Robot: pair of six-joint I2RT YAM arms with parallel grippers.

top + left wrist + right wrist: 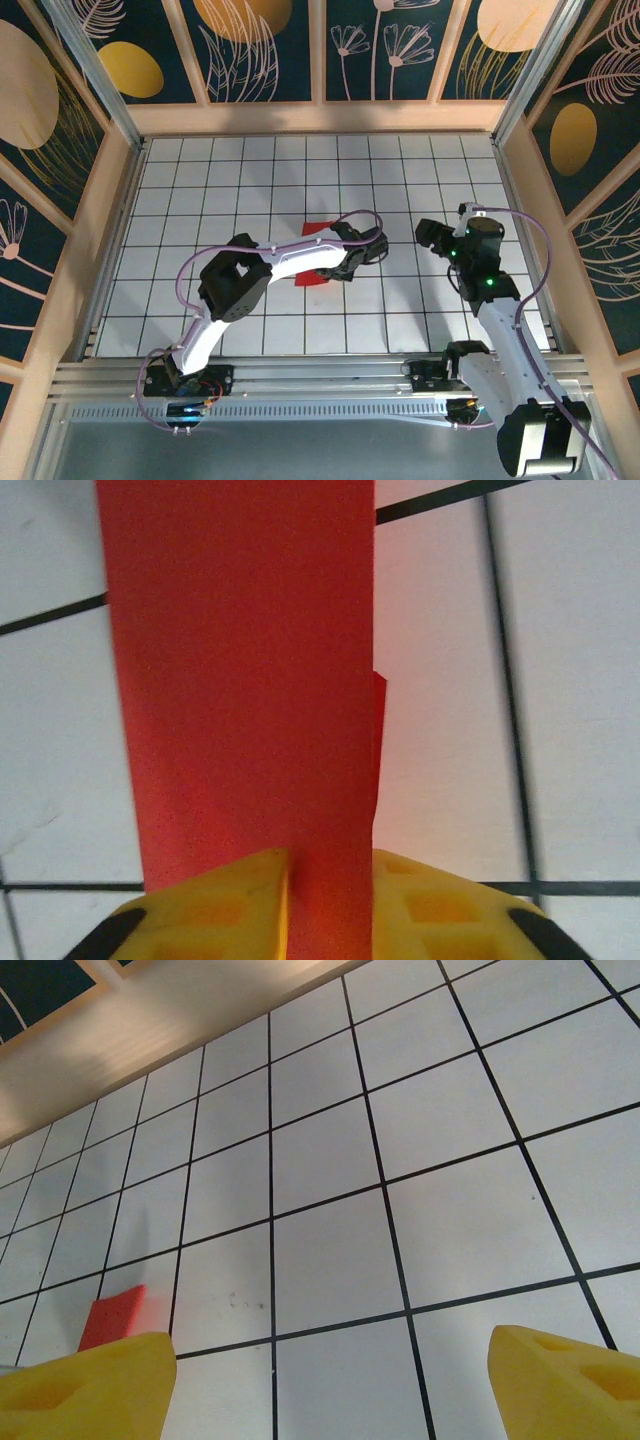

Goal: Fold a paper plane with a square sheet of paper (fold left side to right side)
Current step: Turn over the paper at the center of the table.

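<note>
The square sheet of paper is bright red and lies on the white grid table near its middle, mostly covered by my left arm. In the left wrist view it is a long red band with a second layer peeking out along its right edge. My left gripper sits over the band's near end. Its yellow fingers stand slightly apart, with the red paper filling the gap between them. My right gripper hangs wide open over bare tiles, to the right of the paper. The paper plane is out of view.
Wooden walls with dark floral panels close off the table at the back and sides. An aluminium rail with both arm bases runs along the near edge. My left forearm lies across the paper.
</note>
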